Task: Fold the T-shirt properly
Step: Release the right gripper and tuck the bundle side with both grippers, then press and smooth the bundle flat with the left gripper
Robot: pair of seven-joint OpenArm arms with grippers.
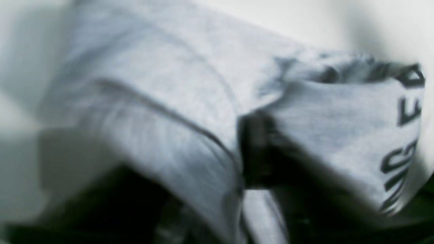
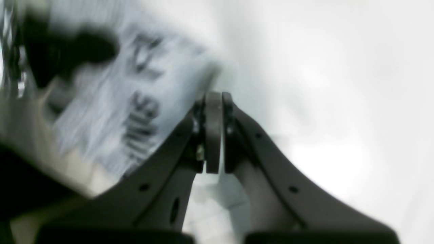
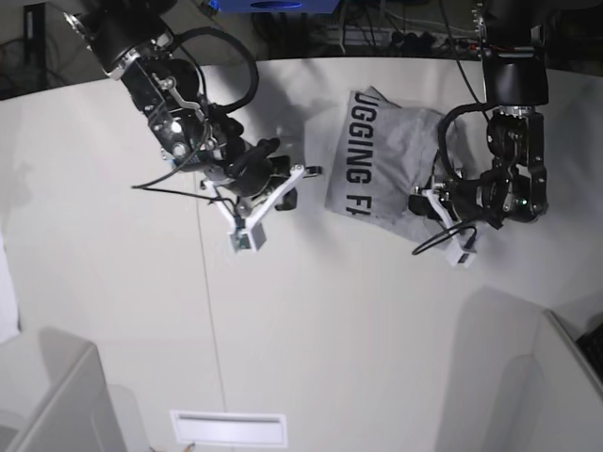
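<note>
The heather-grey T-shirt (image 3: 391,155) lies bunched on the white table at the back right, with black block lettering along its left edge. In the left wrist view the T-shirt (image 1: 176,88) fills the blurred frame, and grey cloth drapes around a dark finger (image 1: 257,149). My left gripper (image 3: 424,198) is at the shirt's near right corner, its jaws hidden by fabric and blur. Just left of the shirt, my right gripper (image 3: 306,172) hangs over bare table. Its pads (image 2: 213,135) are pressed together with nothing between them, and the lettered T-shirt (image 2: 142,101) is to its right.
The white table (image 3: 311,330) stretches toward the front. Grey box-like shapes stand at the front left (image 3: 47,395) and front right (image 3: 528,377). A white slotted plate (image 3: 228,428) lies near the front edge. Cables and equipment (image 3: 396,28) crowd the back.
</note>
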